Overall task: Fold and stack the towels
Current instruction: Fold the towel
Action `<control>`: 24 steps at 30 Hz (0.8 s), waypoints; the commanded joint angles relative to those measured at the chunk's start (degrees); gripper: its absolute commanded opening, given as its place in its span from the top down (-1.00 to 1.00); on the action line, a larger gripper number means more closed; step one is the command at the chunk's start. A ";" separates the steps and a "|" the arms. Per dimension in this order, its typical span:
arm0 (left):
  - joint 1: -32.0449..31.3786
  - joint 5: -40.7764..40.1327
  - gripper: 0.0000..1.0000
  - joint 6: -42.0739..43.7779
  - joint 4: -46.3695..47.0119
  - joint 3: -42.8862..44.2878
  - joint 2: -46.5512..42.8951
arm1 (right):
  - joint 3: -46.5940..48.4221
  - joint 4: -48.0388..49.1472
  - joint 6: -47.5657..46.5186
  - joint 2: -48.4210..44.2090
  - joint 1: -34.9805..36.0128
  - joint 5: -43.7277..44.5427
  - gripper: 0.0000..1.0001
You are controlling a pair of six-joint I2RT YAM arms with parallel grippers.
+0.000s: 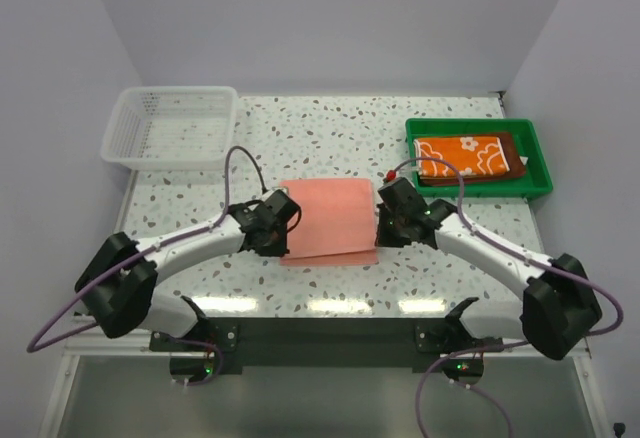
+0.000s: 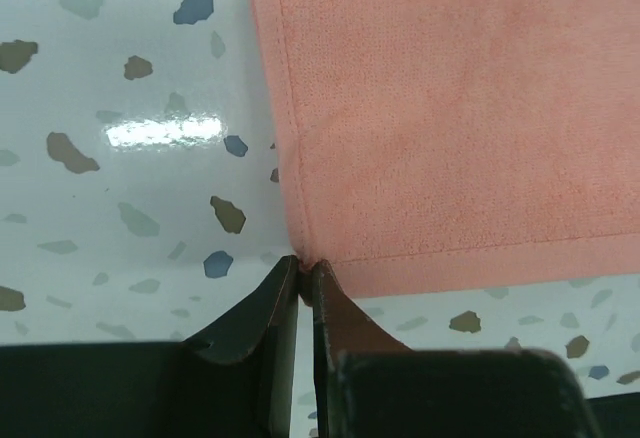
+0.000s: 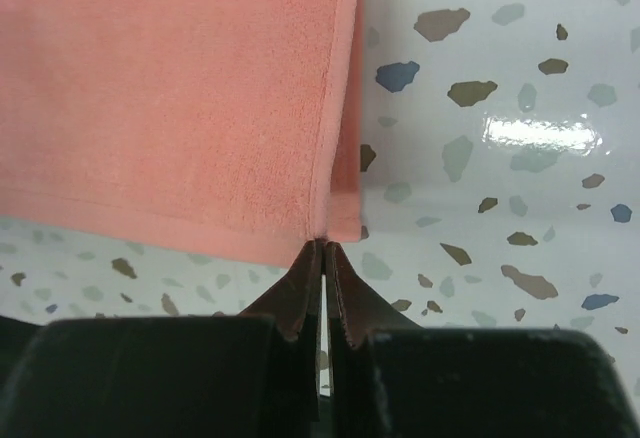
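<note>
A salmon pink towel (image 1: 328,218) lies in the middle of the table between my two grippers. My left gripper (image 1: 281,226) is shut on the towel's near left corner; the left wrist view shows the corner (image 2: 305,258) pinched at the fingertips. My right gripper (image 1: 383,224) is shut on the near right corner, seen in the right wrist view (image 3: 325,242) with the cloth edge lifted a little off the table. An orange towel with white flowers (image 1: 462,154) lies folded on a dark brown towel (image 1: 516,161) in the green tray (image 1: 540,183). No hot pink towel shows.
A white mesh basket (image 1: 172,126) stands at the back left. The green tray stands at the back right. The speckled table (image 1: 330,128) has walls on three sides.
</note>
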 commanded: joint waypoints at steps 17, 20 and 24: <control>-0.60 3.01 1.00 -1.15 2.02 -6.57 0.53 | -10.09 4.84 2.01 2.27 1.23 -3.31 1.00; -0.77 3.80 1.00 -1.50 2.47 -7.72 0.45 | -10.71 4.84 2.01 3.16 1.67 -3.31 1.00; -0.86 3.80 0.84 -1.76 1.50 -7.89 -1.04 | -10.36 3.27 2.01 1.93 2.20 -3.31 0.92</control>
